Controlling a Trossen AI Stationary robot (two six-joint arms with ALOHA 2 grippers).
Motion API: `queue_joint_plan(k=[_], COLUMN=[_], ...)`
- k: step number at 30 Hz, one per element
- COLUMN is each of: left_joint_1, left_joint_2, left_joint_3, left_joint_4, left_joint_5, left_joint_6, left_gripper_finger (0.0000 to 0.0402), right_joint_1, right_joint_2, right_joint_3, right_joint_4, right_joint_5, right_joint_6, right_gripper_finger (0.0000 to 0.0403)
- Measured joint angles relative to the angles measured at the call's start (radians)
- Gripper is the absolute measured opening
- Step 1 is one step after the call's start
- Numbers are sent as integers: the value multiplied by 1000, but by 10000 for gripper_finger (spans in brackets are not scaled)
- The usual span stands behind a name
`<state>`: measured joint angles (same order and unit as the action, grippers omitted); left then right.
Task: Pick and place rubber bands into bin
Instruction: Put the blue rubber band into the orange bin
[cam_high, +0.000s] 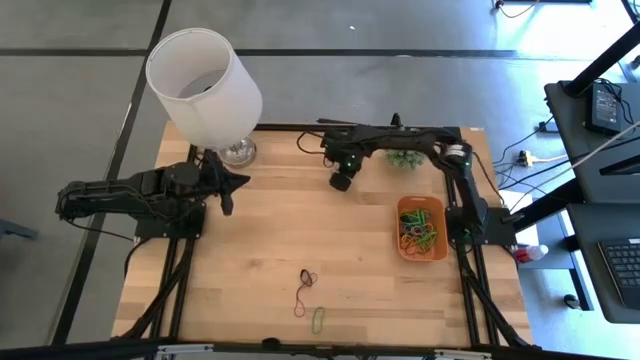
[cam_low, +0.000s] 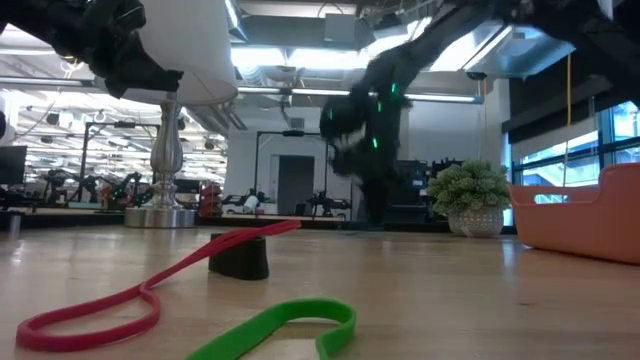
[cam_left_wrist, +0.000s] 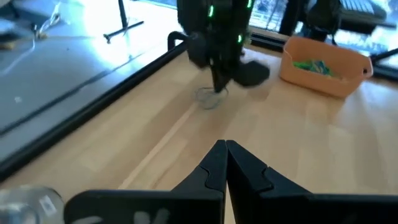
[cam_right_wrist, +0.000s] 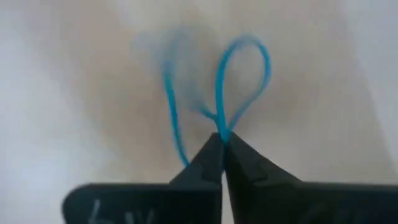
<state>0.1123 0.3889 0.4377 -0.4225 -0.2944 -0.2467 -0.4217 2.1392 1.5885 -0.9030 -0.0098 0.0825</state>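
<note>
My right gripper stands at the table's far middle, pointing down, shut on a thin blue rubber band. From the left wrist view it shows as a faint loop at the fingertips on the wood. The orange bin lies near the right edge with several coloured bands inside. Three loose bands are near the front edge: a dark one standing upright, a red one propped on it and a green one lying flat. My left gripper waits shut at the table's left, holding nothing. My right gripper pinches the blue band between its two fingertips at a point where two strands cross. The fingers come from above, pointing down. Two loops of the band spread out beyond the tips over the wood; whether it is lifted clear I cannot tell.
A white-shaded lamp stands at the far left corner. A small potted plant sits at the far right, just behind the bin. Bare wood lies between the gripper and the bin.
</note>
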Motion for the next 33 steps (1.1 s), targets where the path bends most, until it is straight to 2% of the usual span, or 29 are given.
queue_joint_plan(k=[3,9,14,19,24,28,33], left_joint_1=[-1,-3,-47,-137,-230,-277,-300], left_joint_2=[0,7,43,126,241,333,407], left_joint_3=[0,1,1,1,1,1,1], left_joint_4=[6,17,42,164,283,373,454], left_joint_5=[29,107,123,87,-20,-53,-30], left_joint_6=[68,69,74,91,111,111,111], left_gripper_finger=[2,2,2,2,2,2,2], right_joint_1=[16,88,170,255,331,383,438], right_joint_2=[-103,-278,-436,-624,-799,-899,-960], right_joint_3=[6,-50,-161,-290,-399,-445,-478], right_joint_4=[6,-29,-26,-28,-63,-179,-390], right_joint_5=[6,100,158,197,230,228,230], right_joint_6=[61,182,312,468,600,704,843], right_gripper_finger=[2,2,2,2,2,2,2])
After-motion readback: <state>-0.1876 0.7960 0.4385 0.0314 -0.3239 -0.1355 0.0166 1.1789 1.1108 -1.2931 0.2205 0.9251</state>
